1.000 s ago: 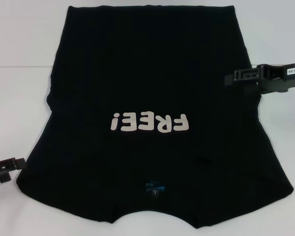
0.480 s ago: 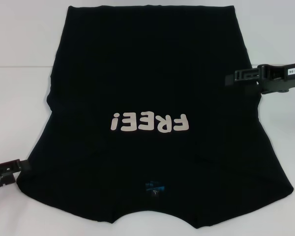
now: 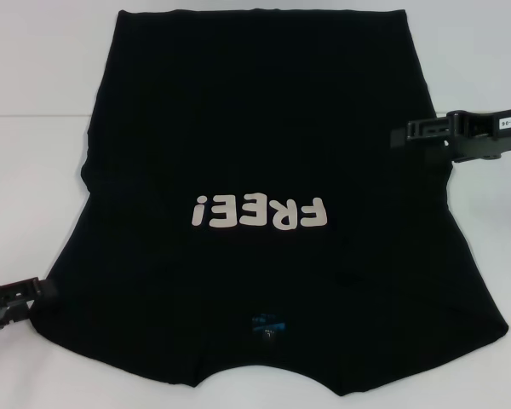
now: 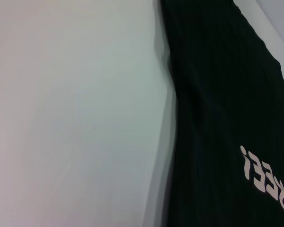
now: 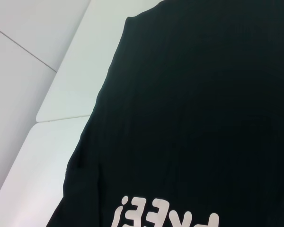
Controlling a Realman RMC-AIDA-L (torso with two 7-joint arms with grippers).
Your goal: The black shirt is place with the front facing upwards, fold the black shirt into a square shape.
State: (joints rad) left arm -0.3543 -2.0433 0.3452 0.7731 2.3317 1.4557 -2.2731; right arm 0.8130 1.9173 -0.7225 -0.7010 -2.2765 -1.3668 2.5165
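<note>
The shirt (image 3: 264, 196) lies flat and face up on the white table (image 3: 34, 102), collar nearest the robot, with bare table along both sides. The left gripper (image 3: 13, 300) sits at its near left sleeve edge, the right gripper (image 3: 409, 132) over its right edge; both are open and neither is gripping cloth. The shirt's near hem is cut off in the head view.

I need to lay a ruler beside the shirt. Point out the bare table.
Bare white table lies along the shirt's left edge, above the left end effector at the near sleeve. A smaller bare patch sits at the far right corner, beyond the right end effector. The middle is all cloth, lettering included; both sleeve edges are crowded.
</note>
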